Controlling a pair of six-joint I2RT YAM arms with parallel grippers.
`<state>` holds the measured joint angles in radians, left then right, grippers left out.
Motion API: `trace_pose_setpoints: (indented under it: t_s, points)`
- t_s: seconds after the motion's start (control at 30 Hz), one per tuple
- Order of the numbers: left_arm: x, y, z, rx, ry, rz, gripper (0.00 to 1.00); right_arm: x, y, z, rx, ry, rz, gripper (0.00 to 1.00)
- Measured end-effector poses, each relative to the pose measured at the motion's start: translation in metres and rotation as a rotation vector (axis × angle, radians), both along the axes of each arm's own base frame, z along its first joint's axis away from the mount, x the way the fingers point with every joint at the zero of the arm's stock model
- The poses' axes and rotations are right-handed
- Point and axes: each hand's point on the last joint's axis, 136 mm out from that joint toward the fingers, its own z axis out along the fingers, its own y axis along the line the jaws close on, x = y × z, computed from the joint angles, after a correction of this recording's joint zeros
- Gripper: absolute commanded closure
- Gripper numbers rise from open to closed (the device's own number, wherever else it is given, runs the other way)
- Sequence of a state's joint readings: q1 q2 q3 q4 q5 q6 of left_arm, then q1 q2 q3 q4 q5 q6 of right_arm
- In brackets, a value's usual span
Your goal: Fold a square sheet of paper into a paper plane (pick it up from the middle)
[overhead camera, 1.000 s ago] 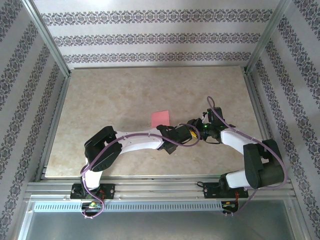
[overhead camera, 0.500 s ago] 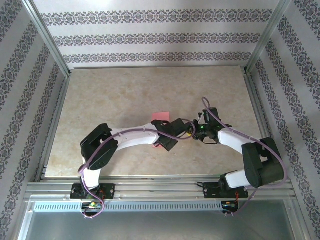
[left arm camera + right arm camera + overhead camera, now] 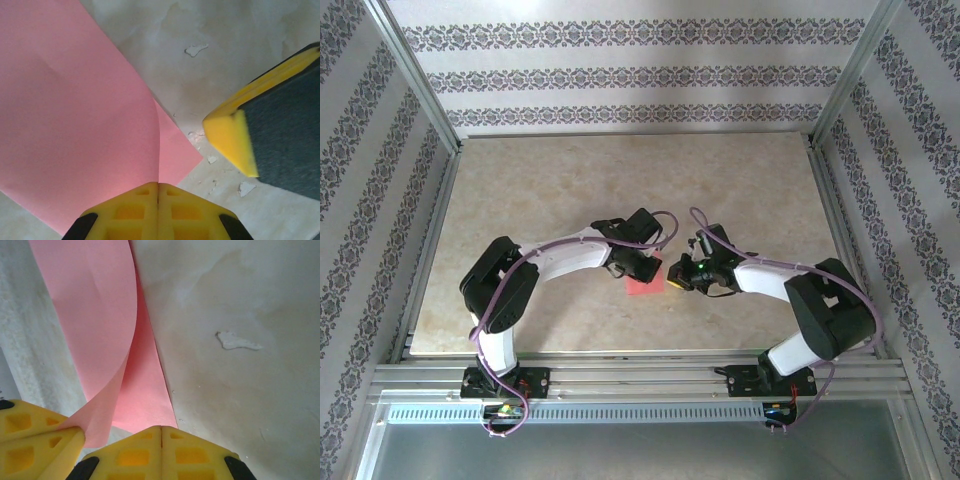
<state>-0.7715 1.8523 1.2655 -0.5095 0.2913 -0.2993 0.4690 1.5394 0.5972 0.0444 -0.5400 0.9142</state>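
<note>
Pink-red, thin, half curled up: square sheet of paper (image 3: 642,287) down on the tabletop (image 3: 540,190), right between the two arms. Starting on the left: left gripper (image 3: 158,192) clenched tight, with one flap of the sheet raised off the flat part and running straight into the seam between its fingertips. Probably held that way to carry the flap over for a crease, so mid-fold, with plenty of folding left to do. Lower layer flat on the tabletop, reaching out ahead of that gripper and off to the right in the left wrist view. Over on the right: right gripper (image 3: 161,437) clamped shut too, tips parked at the near corner of the flat layer, touching it or just beside it, can't tell which. Best guess: pinning that corner to stop any sliding during the pull. No telling from here about paper actually caught between those fingers. Risk-wise, easy to skew the crease with such floppy stuff.
</note>
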Motion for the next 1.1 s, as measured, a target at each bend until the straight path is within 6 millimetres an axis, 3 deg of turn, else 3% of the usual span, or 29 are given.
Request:
trace_pose_setpoints:
  t_s: [0.2, 0.43, 1.1]
  points:
    - [-0.002, 0.004, -0.003, -0.021, 0.026, 0.016, 0.98, -0.001, 0.015, -0.005, 0.002, 0.009, 0.031, 0.93]
    - [0.008, 0.011, 0.001, -0.058, 0.030, 0.049, 0.98, 0.001, 0.015, -0.015, -0.007, 0.045, 0.017, 0.93]
    - [0.023, 0.027, -0.001, -0.112, 0.044, 0.075, 0.98, 0.005, 0.016, -0.015, -0.034, 0.034, 0.009, 0.93]
